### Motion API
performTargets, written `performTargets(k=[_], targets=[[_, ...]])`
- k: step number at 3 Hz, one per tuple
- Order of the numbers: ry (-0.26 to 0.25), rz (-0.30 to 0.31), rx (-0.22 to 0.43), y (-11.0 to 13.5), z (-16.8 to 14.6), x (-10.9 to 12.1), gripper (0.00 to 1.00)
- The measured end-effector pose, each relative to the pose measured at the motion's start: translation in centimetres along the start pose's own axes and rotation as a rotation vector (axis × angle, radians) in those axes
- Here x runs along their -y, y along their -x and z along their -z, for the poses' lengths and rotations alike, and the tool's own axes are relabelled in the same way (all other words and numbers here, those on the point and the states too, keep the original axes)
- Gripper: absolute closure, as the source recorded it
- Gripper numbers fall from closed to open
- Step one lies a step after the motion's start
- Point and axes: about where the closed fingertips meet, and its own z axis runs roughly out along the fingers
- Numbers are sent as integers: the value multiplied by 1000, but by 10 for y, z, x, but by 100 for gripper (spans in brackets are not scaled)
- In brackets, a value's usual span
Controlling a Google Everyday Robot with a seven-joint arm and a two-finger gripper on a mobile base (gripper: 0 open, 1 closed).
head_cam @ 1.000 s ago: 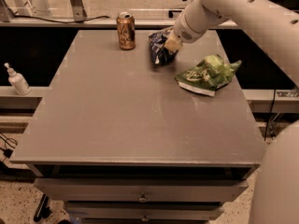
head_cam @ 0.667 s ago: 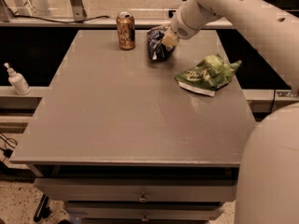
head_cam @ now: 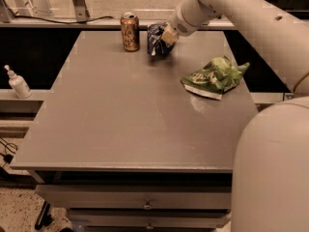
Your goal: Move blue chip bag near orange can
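The blue chip bag (head_cam: 156, 38) is a crumpled navy foil bag at the far edge of the grey table (head_cam: 130, 115), just right of the orange can (head_cam: 130, 32). The can stands upright, orange-brown with a silver top. A narrow gap lies between can and bag. My gripper (head_cam: 167, 36) reaches in from the upper right and is shut on the bag's right side; it hides part of the bag.
A green crinkled bag (head_cam: 213, 77) lies on the table's right side. A white pump bottle (head_cam: 18, 83) stands on a lower ledge at the left. My arm (head_cam: 251, 23) spans the upper right, and my base (head_cam: 273, 173) fills the lower right.
My gripper has carried the blue bag leftward and toward the far edge, closer to the orange can. The can and the green bag have not moved.
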Motion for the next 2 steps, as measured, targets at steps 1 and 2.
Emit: performTargets(k=[1, 2], targets=[[16, -20, 23, 10, -10, -5, 83], [33, -28, 44, 21, -18, -10, 58]])
